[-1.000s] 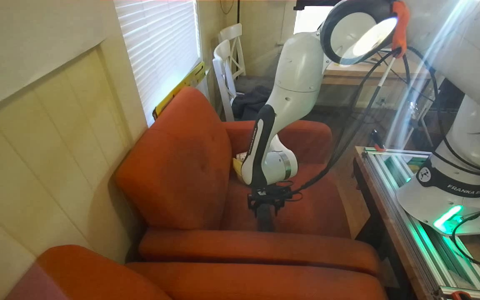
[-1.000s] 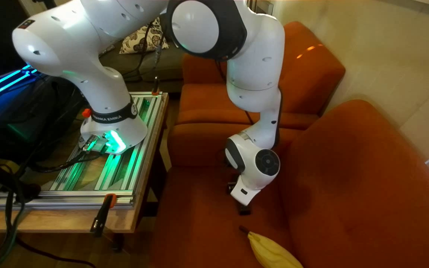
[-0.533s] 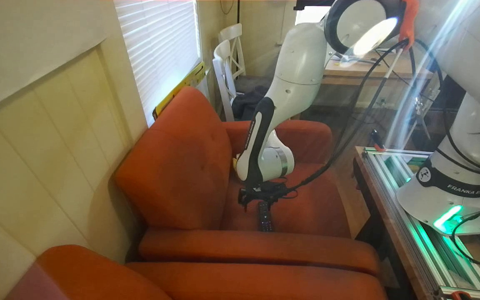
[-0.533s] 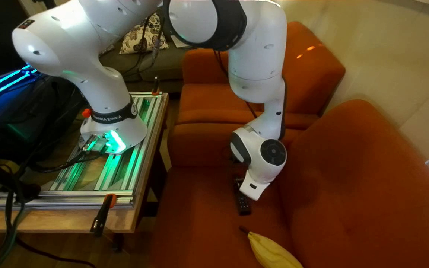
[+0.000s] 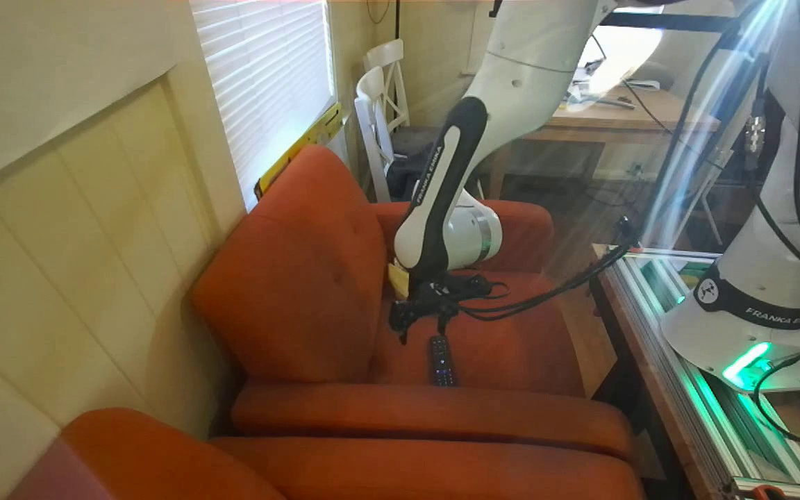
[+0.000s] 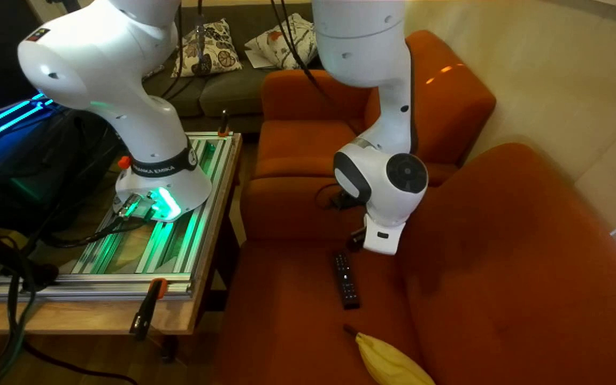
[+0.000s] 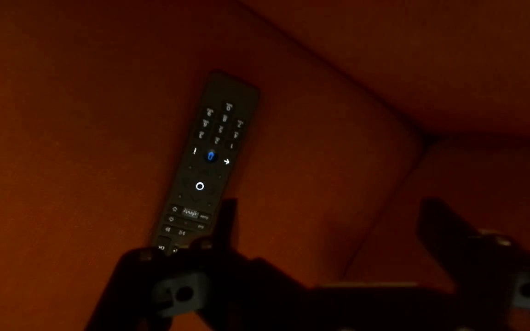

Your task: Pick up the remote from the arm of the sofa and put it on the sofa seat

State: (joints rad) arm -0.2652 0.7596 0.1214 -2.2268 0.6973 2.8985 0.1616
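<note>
Beyond the long edge of the table (image 6: 89, 319), gripper (image 5: 423, 337) spread above the sofa seat (image 5: 504, 354), remote (image 5: 442, 362) lying on the fabric.

In an exterior view, the robot arm (image 5: 525, 83) leans out past the table's long edge, its last links slanting down, the gripper pointing downward over the remote and off toward the back cushion (image 5: 289, 278); the remote lies just beside the arm of the sofa (image 5: 428, 410), and a strip of floor (image 5: 593, 333) parts seat from table. In an exterior view, the wrist (image 6: 385, 203) hangs well apart from the table's corner, near which a clamp (image 6: 146, 313) sits; seat fabric spans from the remote to the seat's table-side edge, and a banana (image 6: 393, 363) lies near the remote's end. In the wrist view, the jaws stand wide apart, a finger (image 7: 226, 225) overlapping the remote.
</note>
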